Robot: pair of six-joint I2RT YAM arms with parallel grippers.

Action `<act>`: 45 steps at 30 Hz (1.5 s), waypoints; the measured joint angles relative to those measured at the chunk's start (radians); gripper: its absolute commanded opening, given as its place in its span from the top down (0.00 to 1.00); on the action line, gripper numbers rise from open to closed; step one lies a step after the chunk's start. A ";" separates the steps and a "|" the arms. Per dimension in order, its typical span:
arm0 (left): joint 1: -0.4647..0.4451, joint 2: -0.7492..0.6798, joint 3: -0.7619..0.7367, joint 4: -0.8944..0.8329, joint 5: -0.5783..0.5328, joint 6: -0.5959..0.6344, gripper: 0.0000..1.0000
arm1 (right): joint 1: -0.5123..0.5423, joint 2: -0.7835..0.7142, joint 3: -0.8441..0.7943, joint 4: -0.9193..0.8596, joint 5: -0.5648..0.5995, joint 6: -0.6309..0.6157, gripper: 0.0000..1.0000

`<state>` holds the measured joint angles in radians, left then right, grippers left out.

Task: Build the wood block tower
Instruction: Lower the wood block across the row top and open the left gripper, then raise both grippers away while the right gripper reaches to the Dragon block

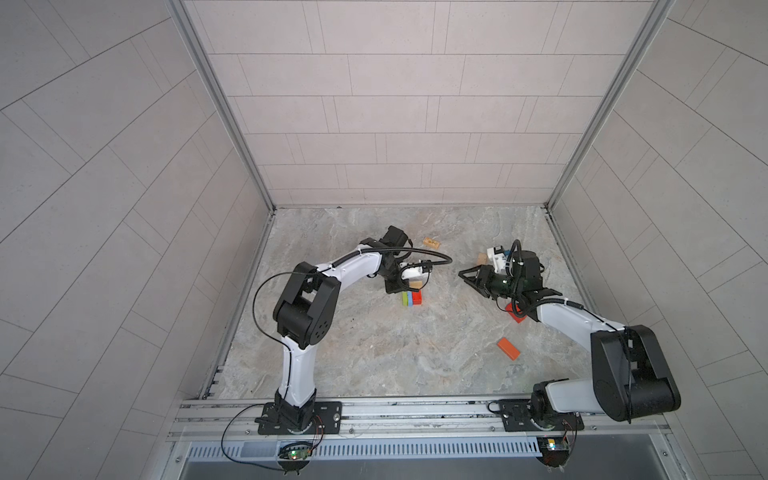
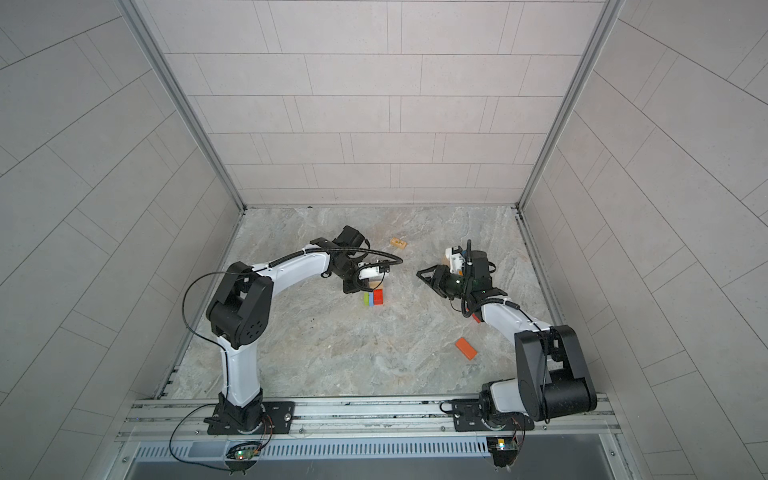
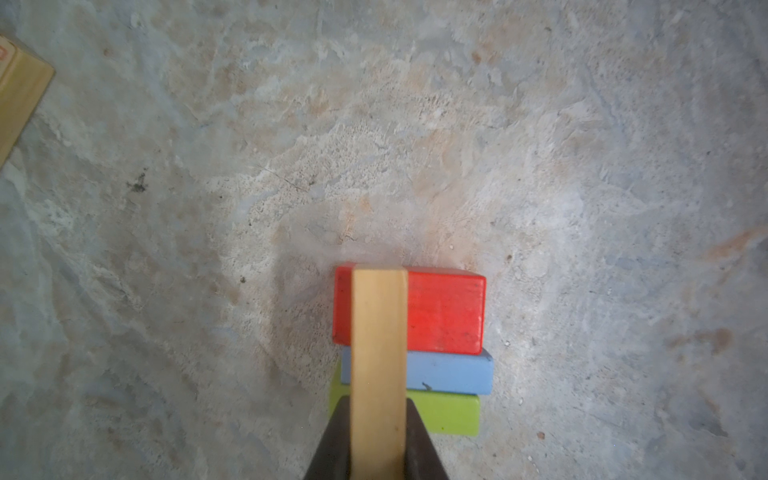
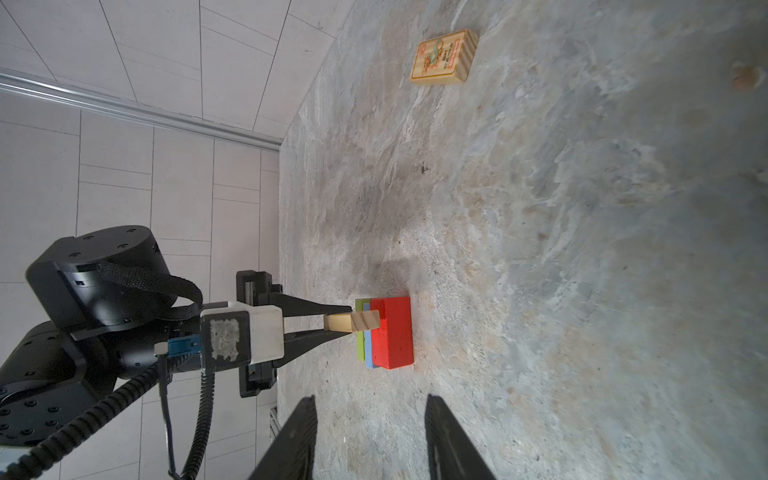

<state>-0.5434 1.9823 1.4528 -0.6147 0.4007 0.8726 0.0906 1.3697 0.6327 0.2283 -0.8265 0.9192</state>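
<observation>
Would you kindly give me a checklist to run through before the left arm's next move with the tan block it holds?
1. Grip: left gripper shut on the tan block: ok.
2. Bottom row: red block, blue block and green block lie side by side, no gaps visible: ok.
3. Alignment: tan block crosses all three, near one end of them: ok.
4. Contact: whether the tan block rests on those three: cannot tell.
5. Clearance: right gripper open, empty, apart from the row: ok.
6. Next piece: orange block lies loose on the table: ok.
</observation>
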 measured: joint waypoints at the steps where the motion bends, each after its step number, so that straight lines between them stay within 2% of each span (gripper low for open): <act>1: 0.000 0.000 0.000 0.000 0.000 0.000 0.77 | 0.000 0.000 0.000 0.000 0.000 0.000 0.57; 17: 0.002 0.000 -0.001 0.000 0.002 0.012 0.60 | 0.000 0.002 0.000 0.000 0.000 0.000 0.56; 19: 0.002 0.000 -0.001 -0.001 0.000 0.011 0.55 | 0.000 0.004 0.000 0.001 0.000 0.000 0.55; 24: 0.002 -0.010 0.000 -0.010 -0.004 0.012 0.32 | 0.000 0.005 0.001 -0.003 0.001 -0.004 0.49; 29: 0.002 -0.039 0.001 -0.034 0.000 0.008 0.18 | 0.000 -0.008 0.014 -0.058 0.011 -0.031 0.44; 32: 0.002 -0.080 0.001 -0.042 0.000 0.001 0.15 | 0.000 -0.024 0.029 -0.099 0.027 -0.053 0.43; 33: 0.002 -0.096 0.001 -0.043 0.000 -0.004 0.10 | 0.000 -0.027 0.038 -0.113 0.032 -0.061 0.43; 34: 0.003 -0.119 0.001 -0.042 -0.002 -0.016 0.00 | 0.000 -0.029 0.051 -0.133 0.040 -0.073 0.43; 40: 0.003 -0.289 -0.060 0.067 -0.029 -0.142 0.00 | 0.023 -0.029 0.217 -0.367 0.169 -0.235 0.42; 45: 0.003 -0.424 -0.208 0.274 -0.140 -0.396 0.00 | 0.044 0.008 0.387 -0.514 0.304 -0.388 0.41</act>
<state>-0.5407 1.5581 1.2453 -0.3405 0.2611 0.4763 0.1349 1.3777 1.0199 -0.2855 -0.5224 0.5312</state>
